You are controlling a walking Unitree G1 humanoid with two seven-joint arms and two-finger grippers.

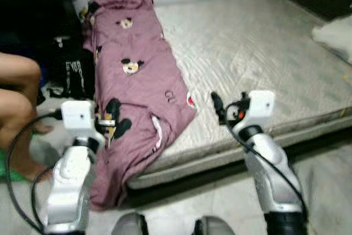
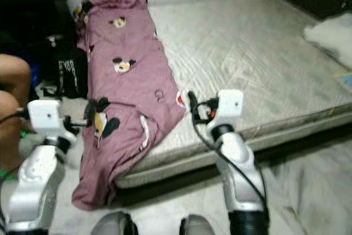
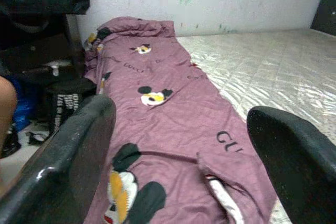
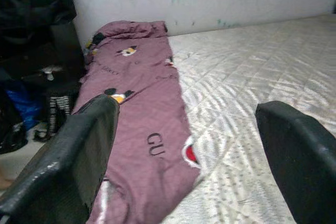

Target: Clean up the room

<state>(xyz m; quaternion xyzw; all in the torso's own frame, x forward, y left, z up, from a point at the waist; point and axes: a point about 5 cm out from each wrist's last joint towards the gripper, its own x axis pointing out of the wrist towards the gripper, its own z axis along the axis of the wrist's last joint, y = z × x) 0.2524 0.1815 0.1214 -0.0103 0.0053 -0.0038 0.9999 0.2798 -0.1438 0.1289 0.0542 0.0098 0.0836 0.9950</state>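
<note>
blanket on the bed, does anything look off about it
Yes. The purple cartoon-print blanket lies bunched in a strip along the left edge of the bare mattress, its near end spilling over the edge towards the floor, not spread flat.

A bare quilted mattress (image 1: pixel 258 59) lay raised above the pale floor (image 1: pixel 324 180). 1 purple blanket (image 1: pixel 137 81) with cartoon mice stretched along its left edge, spilling onto the floor. 1 white pillow (image 1: pixel 335 37) rested at right.
</note>
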